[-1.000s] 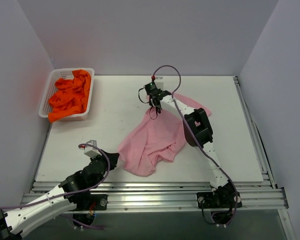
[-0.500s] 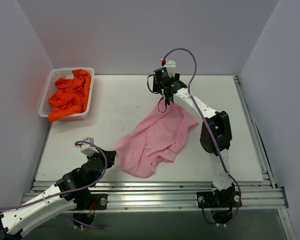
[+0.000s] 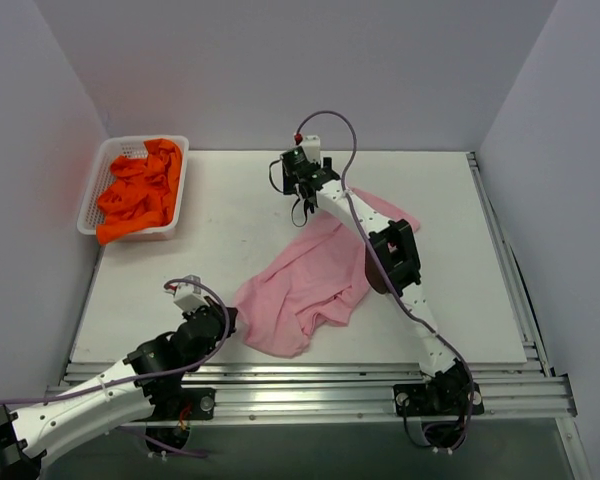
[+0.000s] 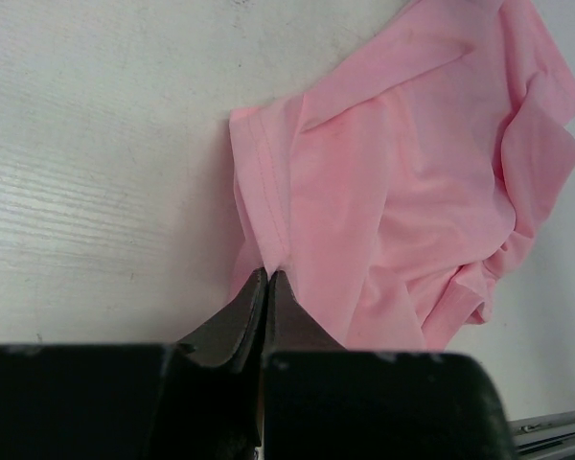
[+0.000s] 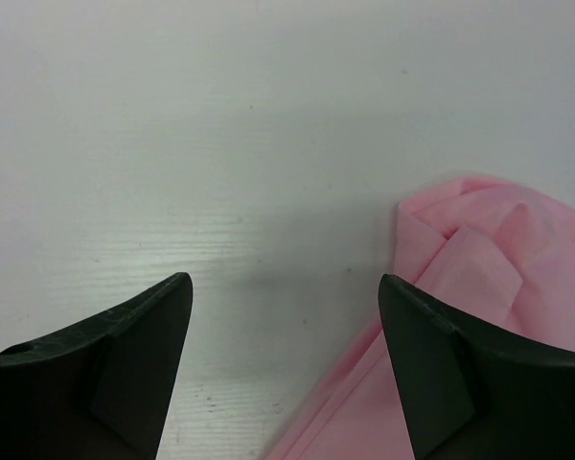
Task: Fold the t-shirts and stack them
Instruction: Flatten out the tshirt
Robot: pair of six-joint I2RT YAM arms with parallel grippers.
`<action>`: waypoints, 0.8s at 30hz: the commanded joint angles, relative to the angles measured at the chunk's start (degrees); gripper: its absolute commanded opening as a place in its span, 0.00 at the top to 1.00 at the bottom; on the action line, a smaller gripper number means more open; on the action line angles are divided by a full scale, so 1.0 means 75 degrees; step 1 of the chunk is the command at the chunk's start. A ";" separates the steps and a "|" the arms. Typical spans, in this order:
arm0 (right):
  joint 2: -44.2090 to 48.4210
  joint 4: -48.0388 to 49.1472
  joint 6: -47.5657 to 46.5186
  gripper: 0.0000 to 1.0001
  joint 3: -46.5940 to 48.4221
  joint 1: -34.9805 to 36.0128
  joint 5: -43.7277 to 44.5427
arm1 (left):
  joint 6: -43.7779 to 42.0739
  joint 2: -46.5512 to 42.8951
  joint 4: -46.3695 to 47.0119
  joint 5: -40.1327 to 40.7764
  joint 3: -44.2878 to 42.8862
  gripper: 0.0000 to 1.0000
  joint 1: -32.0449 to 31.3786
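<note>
A light pink t-shirt [image 3: 305,285] lies rumpled on the white table, seen also in the left wrist view [image 4: 402,192]. My left gripper [image 3: 229,317] [image 4: 268,276] is shut on its near-left hem. At the shirt's far edge my right gripper [image 3: 304,213] [image 5: 283,287] hangs open, with bare table between its fingers and the pink t-shirt [image 5: 489,278] just to the right. Several orange t-shirts [image 3: 140,190] are piled in the basket at the far left.
The white mesh basket [image 3: 88,205] stands at the table's far-left corner. Grey walls close in the left, back and right sides. Metal rails [image 3: 310,385] run along the near edge between the arm bases.
My right gripper has opened and let go of the pink shirt's far corner, rising and then swinging back left. The cloth there has dropped flat. The left gripper stays shut on the hem.
</note>
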State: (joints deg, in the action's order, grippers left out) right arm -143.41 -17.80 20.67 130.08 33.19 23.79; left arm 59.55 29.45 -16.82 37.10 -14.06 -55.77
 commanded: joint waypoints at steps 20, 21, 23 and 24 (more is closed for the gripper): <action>0.0279 -0.0075 0.0373 0.34 -0.0938 -0.0781 0.1281 | -0.0416 0.0046 0.0918 -0.0166 0.0188 0.98 0.0018; 0.0267 -0.0052 0.0385 0.35 -0.0938 -0.0781 0.1269 | -0.0405 0.0011 0.0918 -0.0166 0.0188 0.98 0.0018; 0.0196 -0.0029 0.0408 0.38 -0.0938 -0.0792 0.1246 | -0.0416 -0.0036 0.0848 -0.0166 0.0188 0.98 0.0018; 0.0185 -0.0040 0.0409 0.39 -0.0938 -0.0804 0.1257 | -0.0416 -0.0071 0.0836 -0.0154 0.0188 0.98 0.0018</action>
State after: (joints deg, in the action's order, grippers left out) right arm -143.48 -18.17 22.68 123.35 27.05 30.89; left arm 57.49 29.69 -12.60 36.32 -12.60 -55.77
